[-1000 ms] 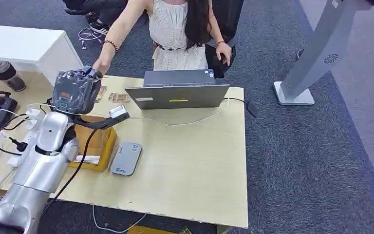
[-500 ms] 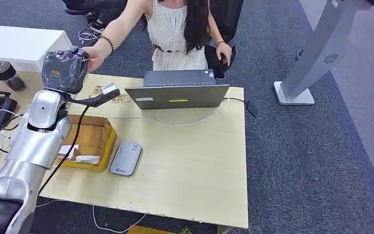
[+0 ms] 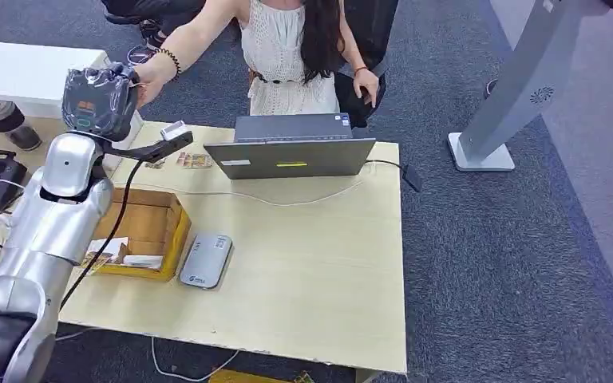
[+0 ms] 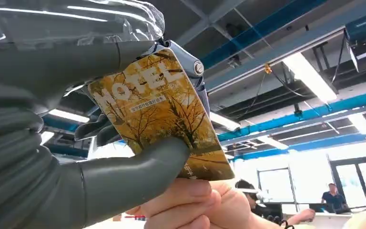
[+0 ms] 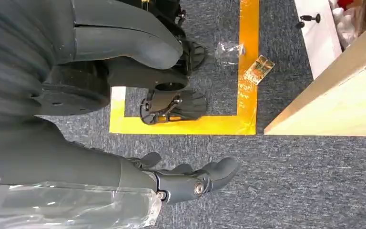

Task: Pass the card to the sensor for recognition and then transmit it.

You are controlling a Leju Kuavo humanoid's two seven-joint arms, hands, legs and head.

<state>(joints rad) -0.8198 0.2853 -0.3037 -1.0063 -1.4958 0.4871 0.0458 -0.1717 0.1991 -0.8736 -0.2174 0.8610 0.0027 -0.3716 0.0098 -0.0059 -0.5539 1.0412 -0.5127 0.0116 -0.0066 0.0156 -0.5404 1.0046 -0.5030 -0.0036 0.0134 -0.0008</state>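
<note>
Left hand (image 4: 76, 143) pinching card (image 4: 159, 114), person's hand (image 4: 190, 202) touching

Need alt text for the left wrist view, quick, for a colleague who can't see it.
The left hand pinches a yellow card printed "MOTEL" between thumb and fingers, while a person's hand touches the card's lower edge. Behind are ceiling beams and strip lights.

Even bright light, ceiling-lamp glare, sharp

Under me is a light wood tabletop (image 3: 311, 271) on a dark blue-grey carpet (image 3: 511, 263). A white cabinet (image 3: 32, 72) stands to my left. A grey stand (image 3: 511, 96) rises on my right. Overhead, blue beams (image 4: 310, 40) and long bright lights (image 4: 310, 71).
</note>
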